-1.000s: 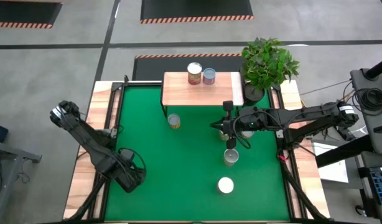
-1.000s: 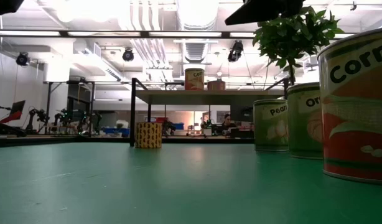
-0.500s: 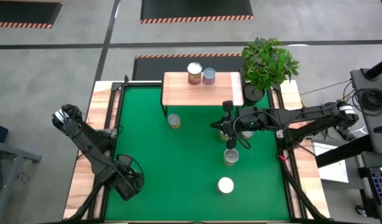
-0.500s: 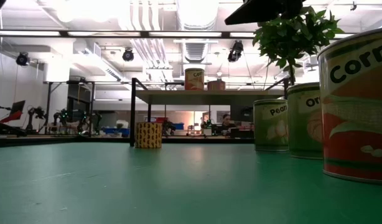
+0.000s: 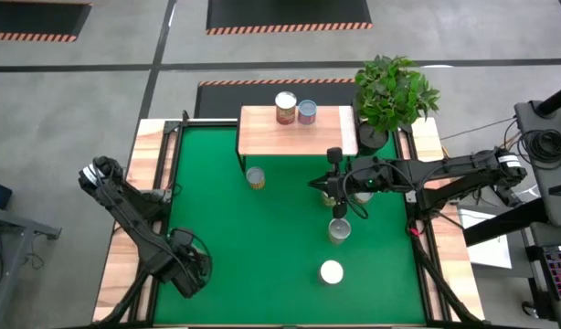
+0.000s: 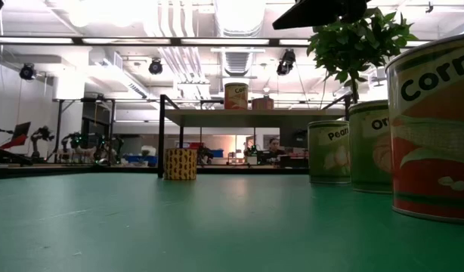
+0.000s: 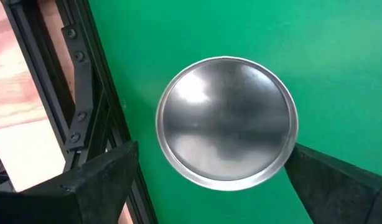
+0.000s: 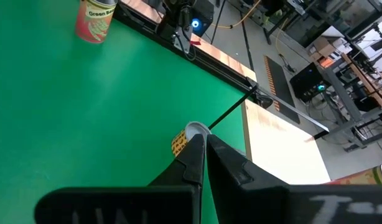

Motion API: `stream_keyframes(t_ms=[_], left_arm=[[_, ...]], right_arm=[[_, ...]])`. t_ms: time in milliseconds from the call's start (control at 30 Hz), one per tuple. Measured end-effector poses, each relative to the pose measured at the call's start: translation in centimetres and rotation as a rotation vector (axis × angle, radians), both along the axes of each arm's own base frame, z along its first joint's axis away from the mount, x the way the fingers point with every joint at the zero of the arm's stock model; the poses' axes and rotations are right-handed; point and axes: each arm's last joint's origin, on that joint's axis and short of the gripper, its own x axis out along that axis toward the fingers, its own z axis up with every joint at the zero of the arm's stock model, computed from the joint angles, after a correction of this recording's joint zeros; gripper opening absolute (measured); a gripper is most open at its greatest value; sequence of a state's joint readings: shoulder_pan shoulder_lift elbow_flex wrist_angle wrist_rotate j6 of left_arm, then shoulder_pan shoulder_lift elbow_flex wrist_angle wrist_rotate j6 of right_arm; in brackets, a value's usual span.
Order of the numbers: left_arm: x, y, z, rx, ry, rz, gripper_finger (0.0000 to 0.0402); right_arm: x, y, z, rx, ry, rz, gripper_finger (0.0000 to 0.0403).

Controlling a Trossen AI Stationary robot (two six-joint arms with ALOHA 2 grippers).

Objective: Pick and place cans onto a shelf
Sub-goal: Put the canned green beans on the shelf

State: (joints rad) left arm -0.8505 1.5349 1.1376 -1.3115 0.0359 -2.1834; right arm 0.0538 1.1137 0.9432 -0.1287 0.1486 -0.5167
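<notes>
My left gripper (image 5: pixel 191 271) hangs open over the near left of the green mat and points down. Its two fingers (image 7: pixel 97 180) stand on either side of a can's silvery round top (image 7: pixel 227 122). This can is hidden under the gripper in the high view. My right gripper (image 5: pixel 314 185) is shut and empty above the mat's right middle, with cans (image 5: pixel 333 197) below the arm. Two cans (image 5: pixel 286 107) stand on the light-wood shelf (image 5: pixel 299 135). A yellow can (image 5: pixel 255 177) stands by the shelf's leg, behind the fingertips in the right wrist view (image 8: pixel 183 140).
Two more cans (image 5: pixel 339 229) (image 5: pixel 331 271) stand on the mat's near right. A potted plant (image 5: pixel 395 91) stands at the far right corner. A black frame (image 7: pixel 85 93) runs along the mat's left edge beside my left gripper. A red-labelled can (image 8: pixel 94 18) shows near that edge.
My left gripper has gone a little toward the table's near edge. The right arm and the cans have kept still.
</notes>
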Motion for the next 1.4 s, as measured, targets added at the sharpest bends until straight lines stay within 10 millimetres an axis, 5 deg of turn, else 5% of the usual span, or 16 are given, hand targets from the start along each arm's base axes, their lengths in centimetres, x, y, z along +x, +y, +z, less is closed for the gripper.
stream_keyframes(t_ms=[933, 1400], left_arm=[[-0.1, 0.4, -1.0, 0.028, -0.012, 0.005, 0.0289], [0.3, 0.9, 0.7, 0.123, -0.102, 0.025, 0.0285]], right_arm=[[0.0, 0.0, 0.0, 0.002, 0.005, -0.002, 0.0009], [0.0, 0.0, -0.1, -0.003, 0.015, -0.006, 0.0009]])
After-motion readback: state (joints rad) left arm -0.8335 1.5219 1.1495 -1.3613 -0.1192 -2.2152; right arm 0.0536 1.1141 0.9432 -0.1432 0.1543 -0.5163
